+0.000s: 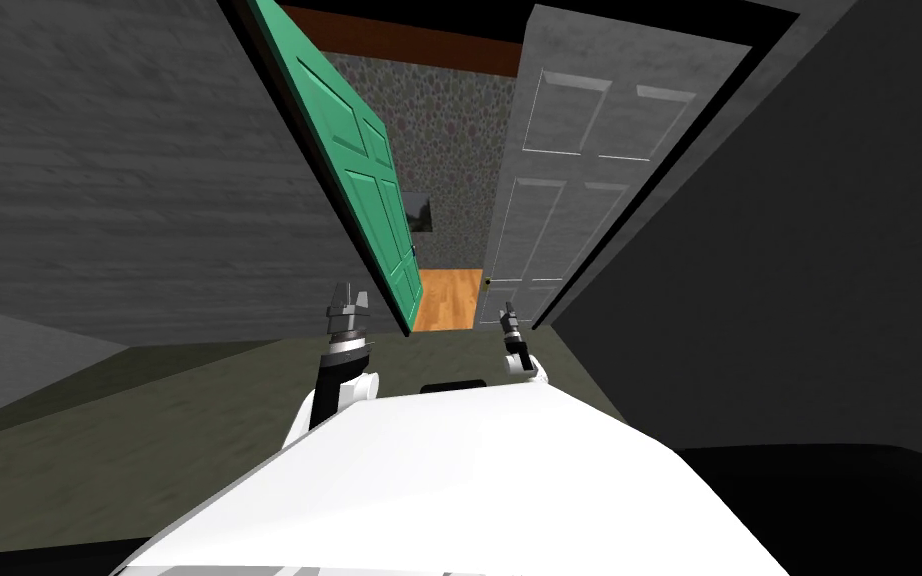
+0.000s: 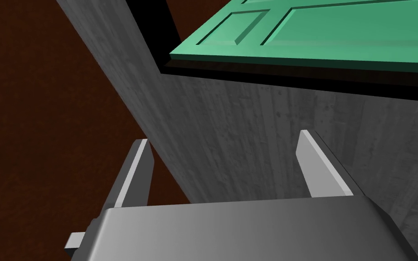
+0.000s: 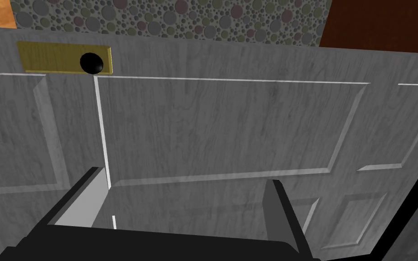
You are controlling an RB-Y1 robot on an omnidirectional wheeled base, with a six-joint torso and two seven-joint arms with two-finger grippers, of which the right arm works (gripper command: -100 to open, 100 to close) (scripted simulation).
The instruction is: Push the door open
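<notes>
Right gripper (image 3: 185, 176): fingers apart, close against the grey panelled door (image 3: 226, 127); I can't tell if they touch it. Its black knob (image 3: 91, 63) sits on a brass plate (image 3: 49, 56). The door stands swung open, to my right. Left gripper (image 2: 224, 136): fingers apart, facing the grey wall (image 2: 249, 149) beside the green door (image 2: 330, 41).

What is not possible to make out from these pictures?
Head view: whether the right gripper touches the grey door; too small.
Head view: the room beyond; the two doors hide much of it.
Left wrist view: most of the green door, cut off by the edge.
</notes>
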